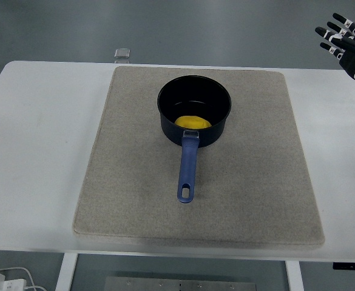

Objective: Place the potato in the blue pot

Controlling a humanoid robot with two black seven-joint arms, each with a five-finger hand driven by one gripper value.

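A dark blue pot point(195, 97) stands on the back half of a grey mat point(135, 182), its blue handle point(187, 173) pointing toward the table's near edge. A yellow potato point(193, 122) lies inside the pot, at the side nearest the handle. My right hand point(342, 40) is at the far right edge of the picture, well away from the pot, above the table's back corner, its fingers spread and holding nothing. The left arm does not show.
The mat covers the middle of the white table point(37, 151). A small clear square object point(122, 53) lies at the table's back edge, left of the pot. A white plug and cable point(1, 280) show below the table at the bottom left.
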